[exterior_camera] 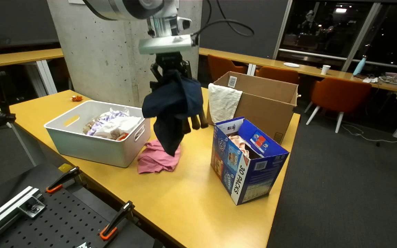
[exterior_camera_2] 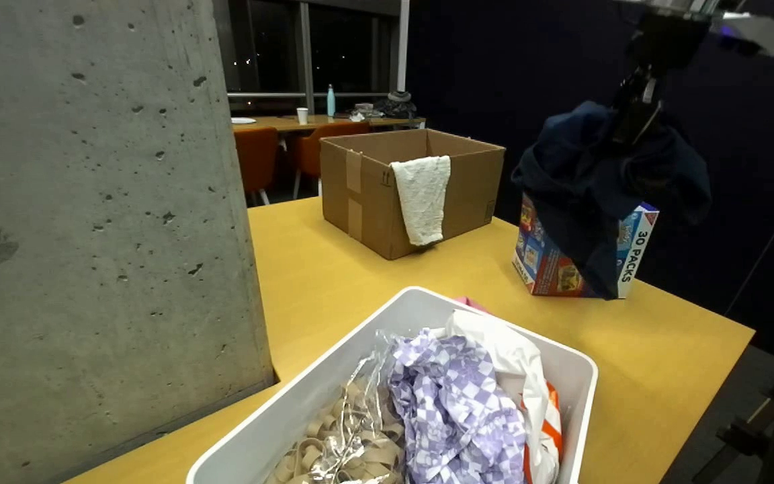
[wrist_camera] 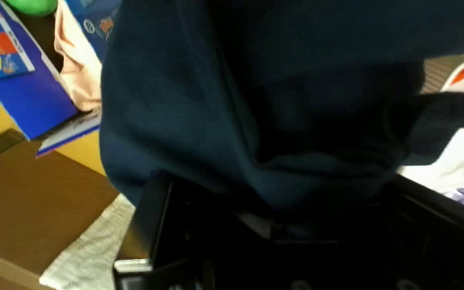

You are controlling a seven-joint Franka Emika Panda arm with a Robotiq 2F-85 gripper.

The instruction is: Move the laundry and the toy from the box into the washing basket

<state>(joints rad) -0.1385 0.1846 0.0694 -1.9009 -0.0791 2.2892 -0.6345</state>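
Note:
My gripper point(exterior_camera: 171, 73) is shut on a dark navy cloth point(exterior_camera: 176, 100). This laundry piece hangs in folds over the table, between the box and the washing basket. In the wrist view the navy cloth point(wrist_camera: 167, 100) covers the fingertips. The box, a blue printed carton point(exterior_camera: 264, 179), stands upright with its top open. Inside it are a light pink cloth point(wrist_camera: 77, 60) and a round green thing point(wrist_camera: 32, 6), probably the toy, cut off by the frame edge. The washing basket point(exterior_camera: 91, 148) is a white-grey tub holding a purple checked cloth point(exterior_camera_2: 454, 410) and white plastic.
A darker pink cloth point(exterior_camera: 159, 158) lies on the table against the basket. Behind the blue box stands a brown cardboard box point(exterior_camera: 264, 110) with a white towel point(exterior_camera_2: 422, 198) over its rim. A concrete pillar point(exterior_camera_2: 105, 235) rises beside the table. A small orange item point(exterior_camera: 77, 98) lies behind the basket.

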